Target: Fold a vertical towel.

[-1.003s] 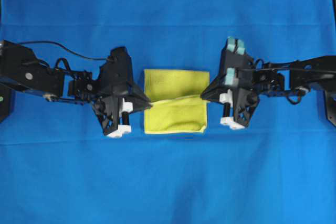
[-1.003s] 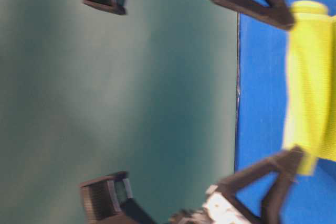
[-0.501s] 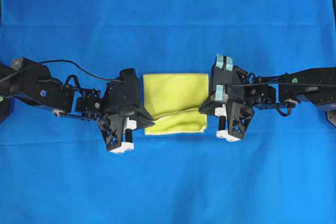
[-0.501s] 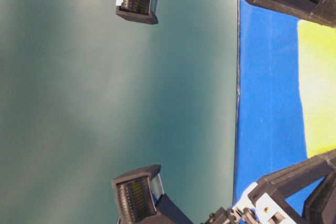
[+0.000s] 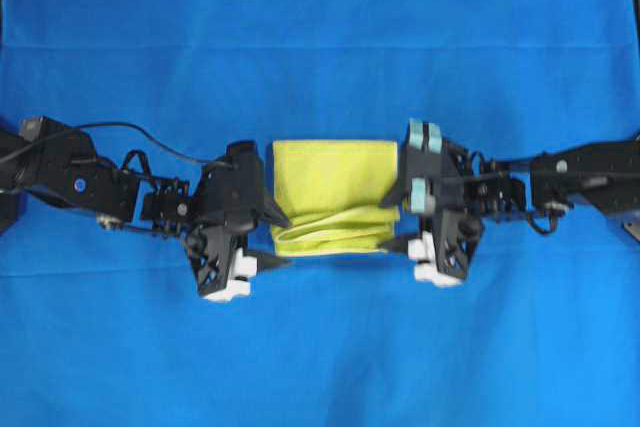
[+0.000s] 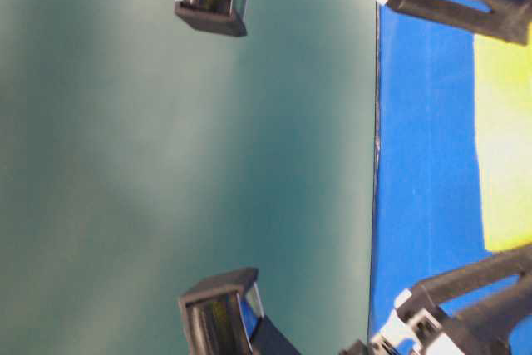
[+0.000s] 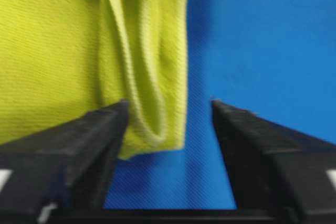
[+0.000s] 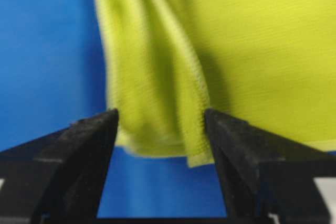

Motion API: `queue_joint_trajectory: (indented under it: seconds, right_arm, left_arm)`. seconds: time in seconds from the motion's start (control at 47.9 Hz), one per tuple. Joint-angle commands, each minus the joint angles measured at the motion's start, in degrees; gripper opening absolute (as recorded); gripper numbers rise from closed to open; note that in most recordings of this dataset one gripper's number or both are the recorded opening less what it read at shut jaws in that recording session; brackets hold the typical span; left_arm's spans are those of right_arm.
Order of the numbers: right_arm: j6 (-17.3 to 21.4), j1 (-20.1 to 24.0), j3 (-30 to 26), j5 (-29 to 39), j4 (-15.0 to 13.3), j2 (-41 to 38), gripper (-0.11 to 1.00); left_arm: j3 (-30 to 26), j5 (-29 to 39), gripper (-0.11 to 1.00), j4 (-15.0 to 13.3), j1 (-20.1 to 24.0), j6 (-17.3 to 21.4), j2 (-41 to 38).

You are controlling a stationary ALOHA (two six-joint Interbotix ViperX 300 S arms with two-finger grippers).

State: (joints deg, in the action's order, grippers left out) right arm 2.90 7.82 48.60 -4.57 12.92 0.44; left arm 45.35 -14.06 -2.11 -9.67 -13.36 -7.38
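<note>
Towel (image 5: pixel 335 192) lies folded mid-bench on blue sheet (image 5: pixel 320 37); my left pincer (image 5: pixel 277 239) and right pincer (image 5: pixel 395 230) flank it, jaws apart, gripping nothing.

Bare blue sheet (image 5: pixel 320 37) all round, open above and below. Hemmed in at mid-table: left gripper (image 5: pixel 283 243) and right gripper (image 5: pixel 392 232), jaws spread, flanking folded towel (image 5: pixel 335 197) edge to edge, blocking sideways approach to its rumpled lower folds.

The towel (image 5: pixel 335 197) is soft, fuzzy yellow-green cloth, the blue sheet (image 5: pixel 320 37) is smooth, dull cloth, and the fingers (image 7: pixel 79 150) look like dull black plastic.
</note>
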Motion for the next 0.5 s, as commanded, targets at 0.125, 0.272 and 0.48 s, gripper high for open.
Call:
queue_joint_trajectory:
  seconds: [0.125, 0.272, 0.48]
  right_arm:
    - [-0.1, 3.8, -1.1, -0.2, 0.2, 1.5, 0.56]
    - [-0.3, 4.0, -1.0, 0.1, 0.0, 5.2, 0.56]
    - [-0.8, 3.8, -0.6, 0.4, -1.1, 13.8, 0.56]
  left_arm:
    - [0.2, 0.7, 0.64, -0.1, -2.9, 0.3, 3.0]
    - [0.5, 4.0, 0.63, 0.0, -2.8, 0.9, 8.0]
    - [1.5, 9.3, 0.63, 0.1, -1.8, 1.5, 17.5]
